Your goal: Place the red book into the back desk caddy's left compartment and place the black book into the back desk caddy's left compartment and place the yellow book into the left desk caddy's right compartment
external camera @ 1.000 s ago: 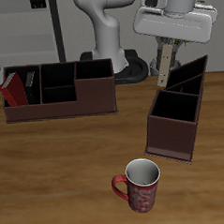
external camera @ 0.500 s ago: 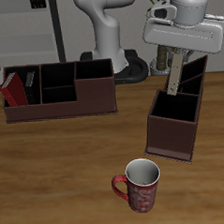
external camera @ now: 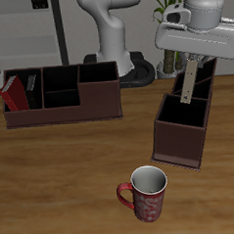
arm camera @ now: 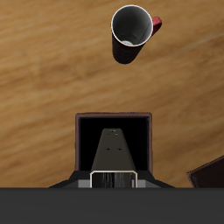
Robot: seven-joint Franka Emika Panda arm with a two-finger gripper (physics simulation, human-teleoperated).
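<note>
Yellow book (external camera: pixel 189 82): hangs upright, pinched in the gripper (external camera: pixel 190 65), directly over the left desk caddy (external camera: pixel 183 125); the wrist view shows it above an open compartment.
Change: over the last second the arm carried the book sideways from beside the caddy to above it.
Meaning: I judge transport finished; lowering and release remain.
Back caddy (external camera: pixel 61 93): the red book (external camera: pixel 11 94) and black book (external camera: pixel 32 83) already stand inside.
Mug (external camera: pixel 145 193): near the front edge, well apart.

The claw (external camera: pixel 190 69) holds the yellow book (external camera: pixel 189 84) upright above the left desk caddy (external camera: pixel 181 135).
</note>
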